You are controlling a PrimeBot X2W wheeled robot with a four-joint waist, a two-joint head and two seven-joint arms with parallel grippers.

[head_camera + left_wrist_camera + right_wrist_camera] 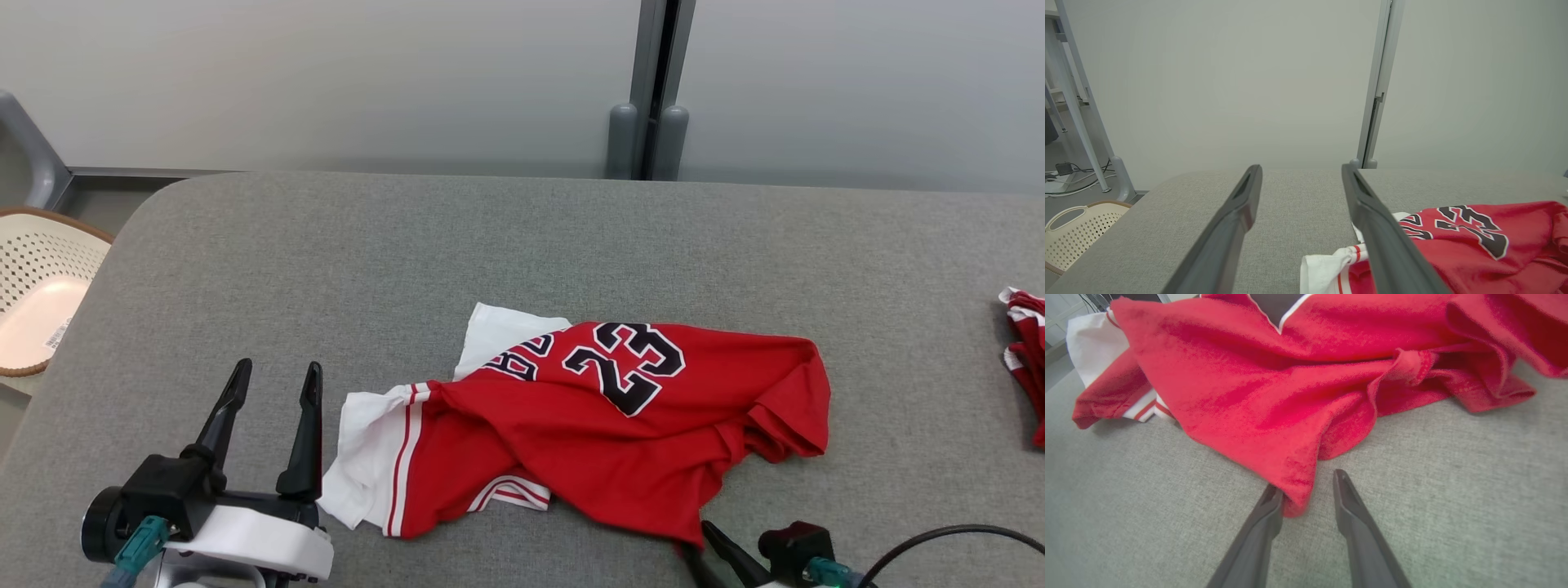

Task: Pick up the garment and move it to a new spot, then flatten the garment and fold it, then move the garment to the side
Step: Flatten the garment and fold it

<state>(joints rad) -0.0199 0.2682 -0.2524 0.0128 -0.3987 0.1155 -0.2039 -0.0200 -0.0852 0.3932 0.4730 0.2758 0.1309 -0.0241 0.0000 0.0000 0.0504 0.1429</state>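
In the head view, the garment (604, 433), a red jersey with a black number 23 and white parts, lies crumpled on the grey table (326, 261), a little to the right of the middle and near the front edge. The left gripper (277, 367) stands at the lower left, just beside the white side of the garment. Its two fingers are apart and nothing is between them. The right gripper (695, 541) is at the bottom edge, at the near corner of the red cloth. From here it is not possible to tell how its fingers stand. A cream basket (37, 278) stands beyond the table's left end, and a second red cloth (1027, 351) lies at the far right edge of the table.

In the left wrist view, the left gripper (1301, 167) has its fingers wide apart, with table and, low down, a white and red part of the garment showing between them. The garment (1474, 245) lies to the right, partly behind the right finger. The basket (1073, 232) is at the lower left.

In the right wrist view, the garment (1257, 396) covers the upper part, and one red corner hangs down between the fingers of the right gripper (1306, 482). The fingers are apart: the one on this view's left touches the corner, and the other stands just beside it with a small gap, so the cloth is not clamped.
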